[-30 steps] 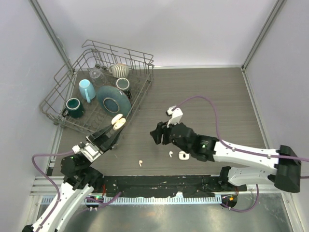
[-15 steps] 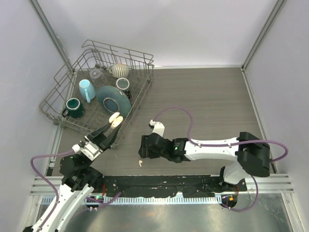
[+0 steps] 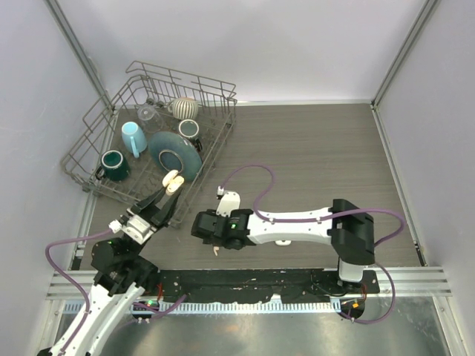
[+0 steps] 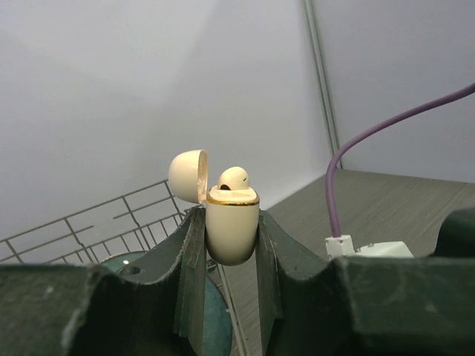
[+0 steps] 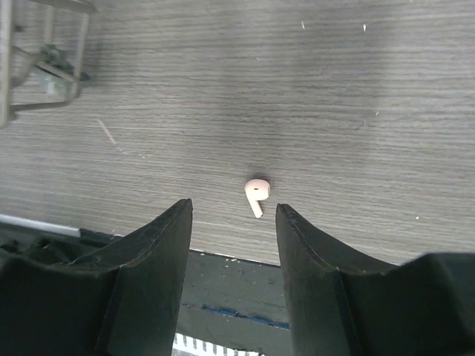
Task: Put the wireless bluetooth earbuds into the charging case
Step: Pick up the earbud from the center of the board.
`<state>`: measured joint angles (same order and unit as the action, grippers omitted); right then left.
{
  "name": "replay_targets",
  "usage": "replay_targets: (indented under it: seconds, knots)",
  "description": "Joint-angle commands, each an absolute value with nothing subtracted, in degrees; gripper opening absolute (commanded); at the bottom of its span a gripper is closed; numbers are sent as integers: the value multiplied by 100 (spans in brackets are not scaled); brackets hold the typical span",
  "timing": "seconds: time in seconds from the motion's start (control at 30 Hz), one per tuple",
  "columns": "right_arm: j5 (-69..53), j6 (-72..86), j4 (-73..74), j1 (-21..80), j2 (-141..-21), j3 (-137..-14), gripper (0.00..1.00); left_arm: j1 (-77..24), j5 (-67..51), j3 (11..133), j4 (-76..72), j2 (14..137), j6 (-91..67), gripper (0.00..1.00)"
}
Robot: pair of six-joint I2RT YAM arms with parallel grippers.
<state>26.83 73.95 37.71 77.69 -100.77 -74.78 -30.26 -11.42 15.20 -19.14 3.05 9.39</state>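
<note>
My left gripper (image 3: 168, 190) is shut on the cream charging case (image 3: 172, 180) and holds it upright above the table by the dish rack. In the left wrist view the case (image 4: 231, 226) sits between the fingers with its lid (image 4: 187, 172) open and one white earbud (image 4: 236, 178) seated in it. A second white earbud (image 3: 216, 251) lies on the table near the front edge. My right gripper (image 3: 208, 231) hovers just above it, open and empty. In the right wrist view the earbud (image 5: 256, 194) lies just ahead of the gap of that gripper (image 5: 231, 211).
A wire dish rack (image 3: 89, 137) with mugs, a teal plate and a glass stands at the back left; its corner shows in the right wrist view (image 5: 44, 59). The table's front edge and black rail (image 3: 245, 278) run just below the earbud. A purple cable (image 3: 249, 178) loops over the table.
My right arm has come down and now hangs over the earbud by the front edge. My left gripper has moved slightly left with the case.
</note>
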Motion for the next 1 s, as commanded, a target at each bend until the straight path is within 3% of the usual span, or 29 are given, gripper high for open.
replay_targets:
  seconds: [0.0, 0.97]
  knots:
    - [2760, 7884, 4808, 7822, -10564, -8041, 54, -3023, -835, 1705, -1916, 211, 923, 0]
    - [1872, 7743, 4158, 7419, -10995, -8095, 50, -3024, -835, 1723, -1802, 79, 888, 0]
